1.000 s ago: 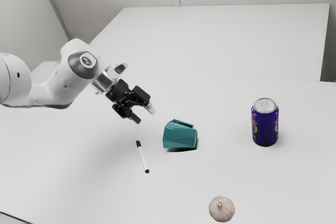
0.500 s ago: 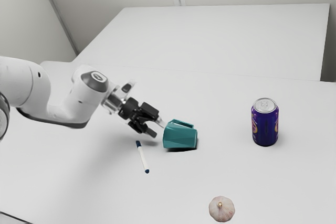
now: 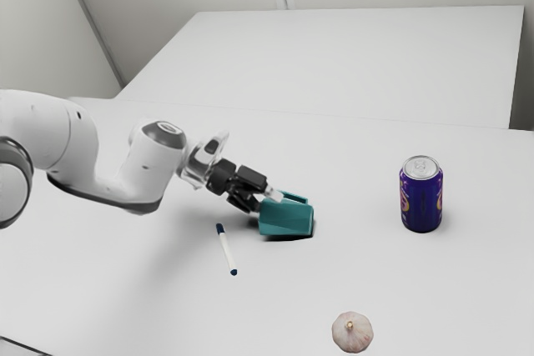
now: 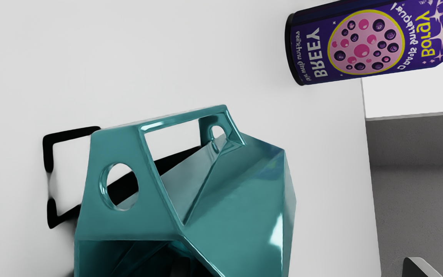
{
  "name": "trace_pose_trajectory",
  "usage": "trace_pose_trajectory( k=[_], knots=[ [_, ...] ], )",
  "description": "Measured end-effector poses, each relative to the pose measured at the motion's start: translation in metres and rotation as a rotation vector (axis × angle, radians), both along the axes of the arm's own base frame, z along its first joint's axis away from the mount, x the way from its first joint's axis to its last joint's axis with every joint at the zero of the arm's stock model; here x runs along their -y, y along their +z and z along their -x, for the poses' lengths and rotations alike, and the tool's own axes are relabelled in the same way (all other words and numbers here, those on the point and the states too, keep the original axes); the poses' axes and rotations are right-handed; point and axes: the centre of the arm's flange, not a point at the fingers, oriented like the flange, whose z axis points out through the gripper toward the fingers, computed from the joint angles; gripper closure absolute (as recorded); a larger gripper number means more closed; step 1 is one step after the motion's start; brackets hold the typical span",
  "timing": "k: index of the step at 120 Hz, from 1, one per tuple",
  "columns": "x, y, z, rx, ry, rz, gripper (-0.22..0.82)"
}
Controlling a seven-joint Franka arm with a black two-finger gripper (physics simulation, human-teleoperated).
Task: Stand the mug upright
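So the gripper [image 3: 265, 203] is spread wide, fingers straddling the near wall of the mug [image 3: 286, 219] at its mouth, not clamped on anything. In the exterior view the mug is lying on its side on the white table [image 3: 467, 289], mouth toward the exterior view's left, handle [image 3: 290, 198] up top. There's a decent stretch of bare table between it and the can [image 3: 421, 195] over on the exterior view's right. The tighter side is the marker [image 3: 226, 249], white barrel with dark blue ends, lying near the mug and the gripper. The garlic [image 3: 352, 333], round and pale with a stubby stem, sits well apart from the mug, toward the viewer.

Wrist view: one dark finger shape is inside the mug's mouth, and the other finger is out past the mug's wall with a gap. The mug is glossy teal, all flat facets and hard creases, and the handle is an angular frame with round holes. The can is standing near a table edge, smooth purple with a pink bubbly circle.
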Motion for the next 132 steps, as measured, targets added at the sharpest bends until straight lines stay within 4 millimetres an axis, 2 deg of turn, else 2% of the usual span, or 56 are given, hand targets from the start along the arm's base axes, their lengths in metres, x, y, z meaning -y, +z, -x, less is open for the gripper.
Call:
trace_pose_trajectory(
  k=[16, 47, 73, 107, 132],
  knots=[
    [0.007, -0.004, 0.003, 0.021, -0.018, 0.02, 0.1],
    [0.011, -0.006, 0.008, 0.062, -0.049, 0.033, 0.46],
    [0.013, 0.0, 0.008, 0.107, -0.072, 0.034, 0.66],
    [0.013, 0.004, 0.006, 0.147, -0.098, 0.032, 0.76],
    [0.014, 0.034, 0.006, 0.214, -0.139, 0.0, 0.78]
  ],
)
